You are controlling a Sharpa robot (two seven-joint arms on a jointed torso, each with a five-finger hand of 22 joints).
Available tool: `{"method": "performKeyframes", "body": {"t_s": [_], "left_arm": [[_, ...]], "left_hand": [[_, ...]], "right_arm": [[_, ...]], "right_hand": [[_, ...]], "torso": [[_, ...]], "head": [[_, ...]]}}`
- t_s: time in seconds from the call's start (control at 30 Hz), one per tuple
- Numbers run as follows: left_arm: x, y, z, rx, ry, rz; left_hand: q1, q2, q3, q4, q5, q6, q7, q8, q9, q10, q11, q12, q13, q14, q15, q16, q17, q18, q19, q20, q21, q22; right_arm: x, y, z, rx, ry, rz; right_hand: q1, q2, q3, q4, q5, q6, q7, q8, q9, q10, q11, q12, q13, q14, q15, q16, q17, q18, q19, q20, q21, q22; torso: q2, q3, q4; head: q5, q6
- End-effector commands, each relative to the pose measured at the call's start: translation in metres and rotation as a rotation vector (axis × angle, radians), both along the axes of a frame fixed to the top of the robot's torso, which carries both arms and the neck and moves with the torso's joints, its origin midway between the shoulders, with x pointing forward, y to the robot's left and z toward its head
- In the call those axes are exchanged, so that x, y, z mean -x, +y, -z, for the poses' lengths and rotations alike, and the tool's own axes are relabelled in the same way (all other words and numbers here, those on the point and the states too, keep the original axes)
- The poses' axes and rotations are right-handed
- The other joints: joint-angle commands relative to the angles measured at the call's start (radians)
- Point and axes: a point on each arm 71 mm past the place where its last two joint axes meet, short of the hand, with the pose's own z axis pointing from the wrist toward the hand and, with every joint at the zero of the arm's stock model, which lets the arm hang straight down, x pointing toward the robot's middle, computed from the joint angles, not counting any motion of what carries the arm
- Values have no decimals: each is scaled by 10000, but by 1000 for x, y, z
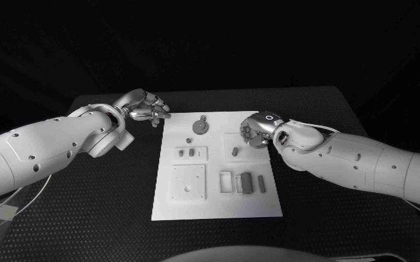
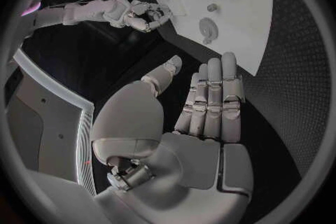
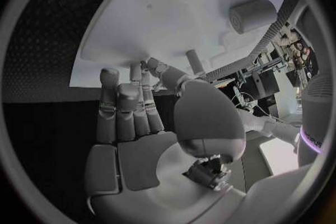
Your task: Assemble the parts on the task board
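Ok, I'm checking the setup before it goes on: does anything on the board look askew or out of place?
Nothing stands out. The task board lies flat and roughly square on the table, its grey parts sit separately on it, none toppled or off the edge. The left robot hand and right robot hand hover at its far corners.

Your left arm (image 1: 61, 144) comes in from the left side and bends at the wrist. Your left hand (image 1: 146, 108) sits at the far left corner of the board. From the wrist camera you see its fingers (image 2: 213, 98) straight and side by side, with the thumb (image 2: 162, 75) held apart. It holds nothing. Your right arm (image 1: 359, 162) comes in from the right side. Your right hand (image 1: 259, 130) is over the right edge of the board. Its fingers (image 3: 126, 109) are curled, and the thumb (image 3: 164, 73) points ahead beside them. You cannot tell if it pinches anything.
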Motion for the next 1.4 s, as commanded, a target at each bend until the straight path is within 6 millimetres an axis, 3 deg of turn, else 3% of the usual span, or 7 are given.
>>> {"method": "performKeyframes", "body": {"t_s": [0.03, 0.43, 0.8, 1.4], "left_arm": [[1, -2, -1, 95, 58, 115], [0, -1, 0, 66, 105, 79], [0, -1, 0, 60, 108, 67], [0, 0, 0, 51, 117, 80]], "left_hand": [[0, 22, -70, -7, 20, -27, 57, 23, -6, -47, 19, 34, 5, 26, 22, -47, 19, 489, 48, -5, -52, -9], [16, 26, -71, -16, 20, -29, 56, 24, -6, -46, 17, 34, 6, 32, 20, -60, 37, 488, 56, -10, -59, -13], [44, 32, -70, -33, 20, -34, 57, 24, -7, -45, 16, 35, 7, 38, 17, -77, 60, 485, 63, -14, -69, -17], [-7, 25, -116, -9, 18, -61, 72, 16, -13, -53, 24, 31, 8, 50, 20, -119, 111, 466, 79, -14, -92, -28]], "right_arm": [[8, 1, 17, 568, 623, -154], [10, 4, 19, 783, 513, -163], [11, 6, 18, 667, 86, -116], [12, 6, 12, 274, -570, -37]], "right_hand": [[-7, 114, 14, 66, -24, 78, -15, 40, 24, 242, 56, 63, 18, 69, -42, -65, 12, 414, 84, 11, 5, 102], [-59, 144, -24, 58, -22, 254, -96, 107, 82, 439, -34, 83, 127, 221, -132, -44, 70, 414, 225, -66, 61, 147], [229, 322, 79, -384, -16, 474, -171, 187, 172, 677, -134, 73, 241, 340, -228, -91, 123, 414, 297, -136, 86, 177], [353, 292, 97, -385, -20, 671, -246, 243, 222, 901, -220, 69, 293, 446, -317, -121, 159, 414, 388, -177, 136, 187]], "torso": [[0, 1, -2], [2, 0, -3], [0, 5, 0], [1, 7, -3]], "head": [[0, -9], [5, -19], [-21, -14], [-23, -35]]}}
